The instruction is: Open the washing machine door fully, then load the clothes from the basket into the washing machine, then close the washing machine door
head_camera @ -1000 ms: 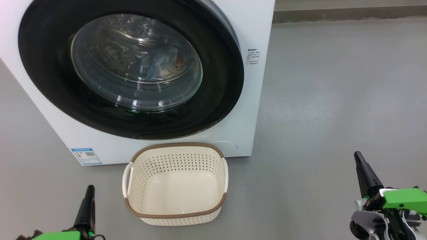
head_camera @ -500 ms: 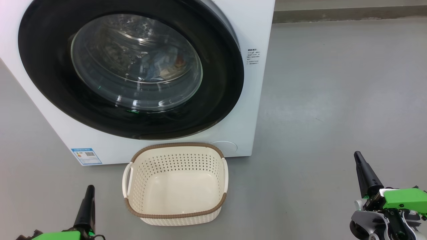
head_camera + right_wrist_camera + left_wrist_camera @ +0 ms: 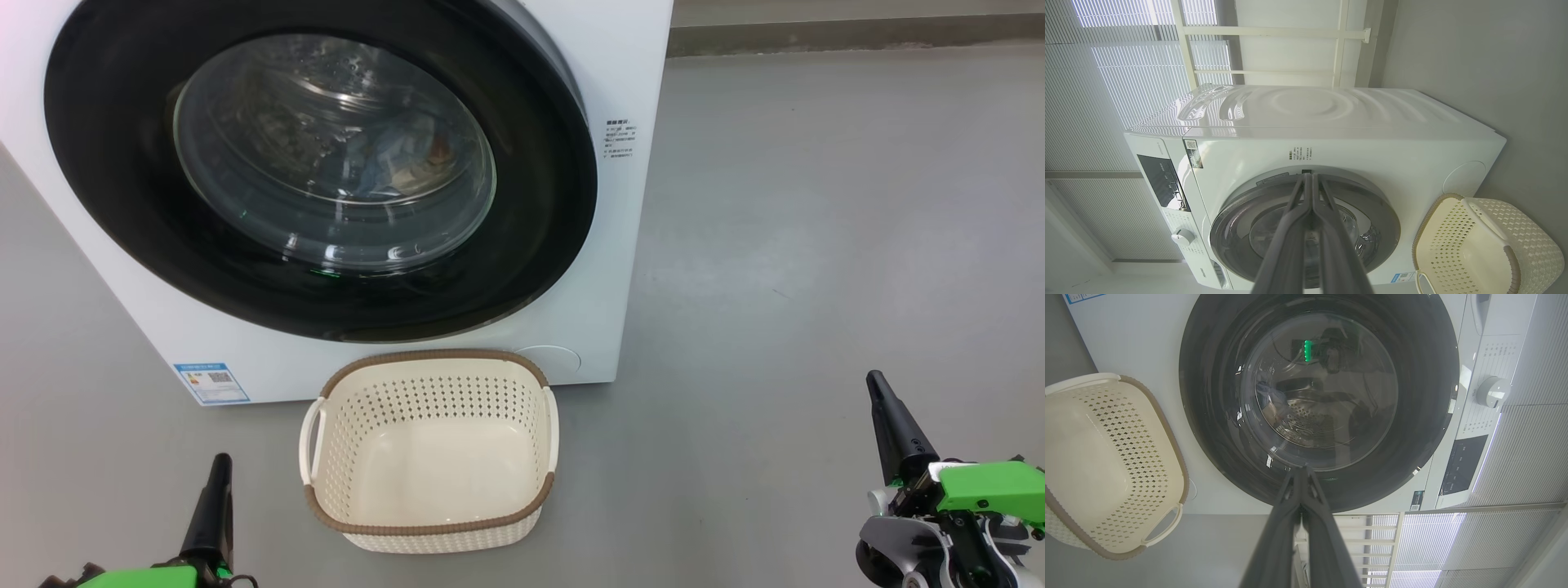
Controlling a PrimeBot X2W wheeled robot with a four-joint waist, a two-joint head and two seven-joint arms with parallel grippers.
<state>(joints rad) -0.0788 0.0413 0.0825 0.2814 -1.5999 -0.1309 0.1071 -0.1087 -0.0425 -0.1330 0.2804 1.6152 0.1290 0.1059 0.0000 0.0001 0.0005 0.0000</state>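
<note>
The washing machine (image 3: 620, 65) is a white front-loader, and its door (image 3: 122, 188), a black ring around a glass porthole, lies flush against the front. Through the glass I see the clothes (image 3: 400, 159), light-blue fabric with an orange patch, lying in the drum. The cream basket (image 3: 430, 453) stands empty on the floor before the machine. My left gripper (image 3: 219, 467) sits at the lower left, shut, holding nothing. At the lower right my right gripper (image 3: 878, 384) is also shut and empty. In the wrist views the door (image 3: 1208, 416) (image 3: 1237, 216) and the basket (image 3: 1106, 465) (image 3: 1486, 245) appear beyond the closed fingers.
Grey floor (image 3: 816, 245) spreads to the right of the machine up to a dark skirting strip (image 3: 857, 33). A blue label (image 3: 211, 382) and a round white cap (image 3: 555, 359) sit low on the machine's front. Window blinds (image 3: 1106, 81) and a white frame stand behind it.
</note>
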